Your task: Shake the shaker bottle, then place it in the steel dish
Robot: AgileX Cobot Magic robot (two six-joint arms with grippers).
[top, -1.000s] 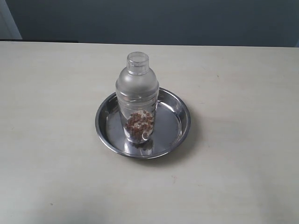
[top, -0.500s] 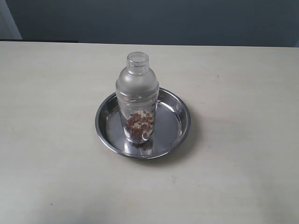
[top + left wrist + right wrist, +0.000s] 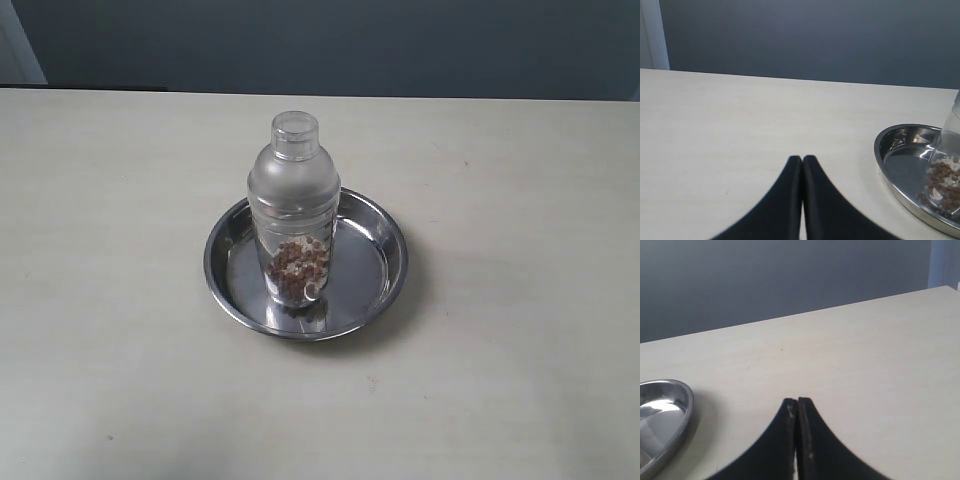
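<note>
The clear shaker bottle [image 3: 294, 210] stands upright inside the steel dish [image 3: 386, 240] near the middle of the table, brown pellets in its lower part. Neither gripper shows in the exterior view. In the left wrist view my left gripper [image 3: 802, 159] is shut on nothing, off to one side of the dish [image 3: 890, 150], and the bottle's lower part [image 3: 946, 175] shows at the frame's edge. In the right wrist view my right gripper [image 3: 797, 401] is shut and empty, with the dish rim [image 3: 685, 410] at the side, apart from it.
The pale table [image 3: 520, 380] runs to a dark wall behind. Nothing else stands on it in any view.
</note>
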